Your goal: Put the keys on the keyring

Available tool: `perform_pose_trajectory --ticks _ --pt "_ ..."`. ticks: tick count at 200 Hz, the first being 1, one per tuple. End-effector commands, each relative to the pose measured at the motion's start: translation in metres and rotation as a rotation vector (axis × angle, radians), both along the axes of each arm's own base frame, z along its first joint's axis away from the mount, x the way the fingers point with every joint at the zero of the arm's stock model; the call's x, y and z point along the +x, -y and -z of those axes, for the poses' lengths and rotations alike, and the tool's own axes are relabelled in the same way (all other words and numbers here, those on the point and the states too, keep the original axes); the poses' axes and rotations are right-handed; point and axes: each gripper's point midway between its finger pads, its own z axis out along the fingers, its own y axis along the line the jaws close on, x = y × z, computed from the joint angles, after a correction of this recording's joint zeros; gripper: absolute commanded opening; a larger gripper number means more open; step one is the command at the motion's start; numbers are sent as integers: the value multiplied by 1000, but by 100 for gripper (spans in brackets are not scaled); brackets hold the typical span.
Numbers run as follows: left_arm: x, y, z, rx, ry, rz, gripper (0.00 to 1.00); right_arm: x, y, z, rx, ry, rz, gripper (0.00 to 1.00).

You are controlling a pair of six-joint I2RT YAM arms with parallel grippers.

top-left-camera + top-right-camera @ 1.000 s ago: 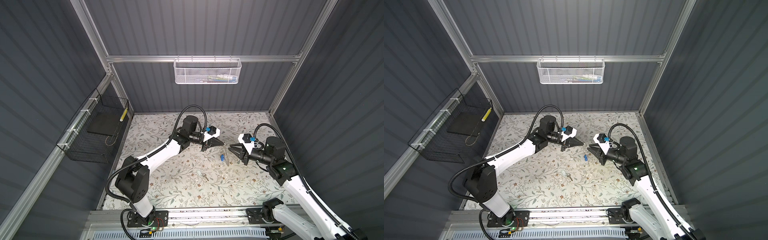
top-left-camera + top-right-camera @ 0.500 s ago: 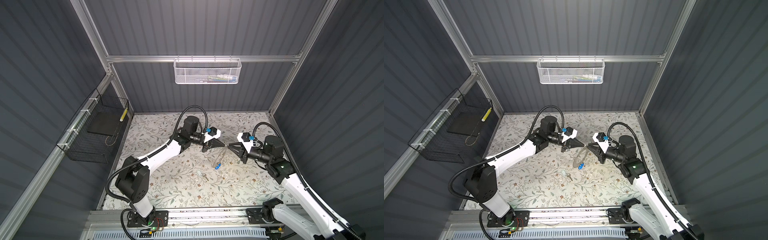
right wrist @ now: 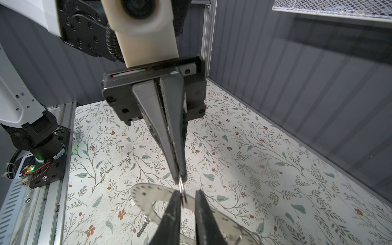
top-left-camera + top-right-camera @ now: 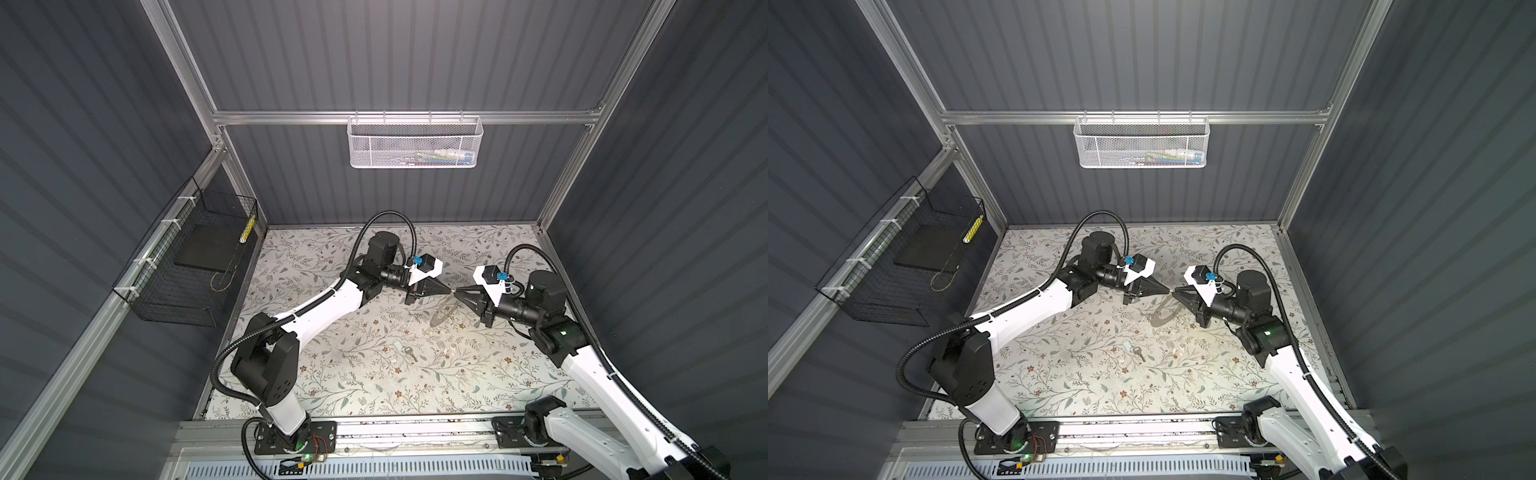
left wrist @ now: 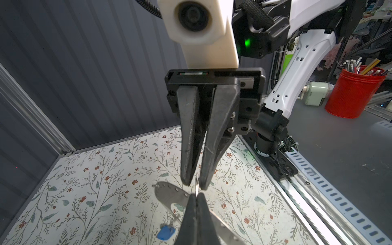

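In both top views the left gripper [image 4: 450, 291] and right gripper [image 4: 457, 292], already close a second earlier, met tip to tip above the desk [image 4: 332, 374]. The keyring [image 4: 441, 318] dangled beneath them, and the pale key [image 4: 405, 352] lay unthreaded.

Left wrist: the blue key [image 5: 166, 232] seemingly hung on the keyring, so one key was likely done.

Right wrist: the left gripper was clenched on a wire loop [image 3: 181, 186]. Whether the right gripper gripped it, I could not tell.

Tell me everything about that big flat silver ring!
The keyring is a wide, flat, thin grey metal band with little holes along its rim. It hangs tilted over the flowery mat, from a small wire loop pinched by the shut left gripper. A blue-headed key seems to hang from it.
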Motion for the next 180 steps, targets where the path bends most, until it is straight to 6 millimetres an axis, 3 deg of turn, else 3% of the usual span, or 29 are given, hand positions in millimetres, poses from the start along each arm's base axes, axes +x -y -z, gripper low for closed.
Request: perform_pose_trajectory --ticks 1,60,114,175,180 --pt "-12 0 -28 -53 34 52 0 -2 -3 -2 3 11 -22 15" --pt "-15 2 -26 -49 23 72 0 -5 -5 -5 10 19 -41 6" --pt "-17 2 -26 -47 27 91 0 -3 -5 -5 6 18 -36 12" --pt "-15 2 -22 -29 38 79 0 -6 -6 -6 3 23 -51 1" --pt "-14 2 -21 -23 44 69 6 -6 -5 -6 1 22 -50 1"
